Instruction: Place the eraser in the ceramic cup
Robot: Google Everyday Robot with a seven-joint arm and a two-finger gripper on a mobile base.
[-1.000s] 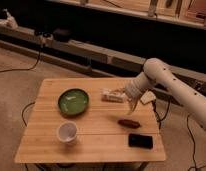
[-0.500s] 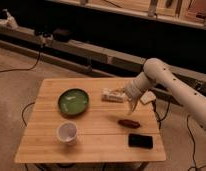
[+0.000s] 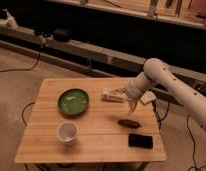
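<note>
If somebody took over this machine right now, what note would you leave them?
The pincer hangs over the table's right part, between white packet and reddish-brown oblong.
The eraser lies flat near the front right corner, apart from the pincer.
The ceramic cup stands upright front left, nothing seen inside.
Done: nothing yet. Left: grasp eraser, carry it over, drop it in the cup.

The white arm (image 3: 172, 86) is reaching in from the right, bending at a rounded joint and sloping down toward the left. The end effector (image 3: 131, 106) is hanging at its tip, pointing downward above the right part of the table (image 3: 96, 136).
</note>
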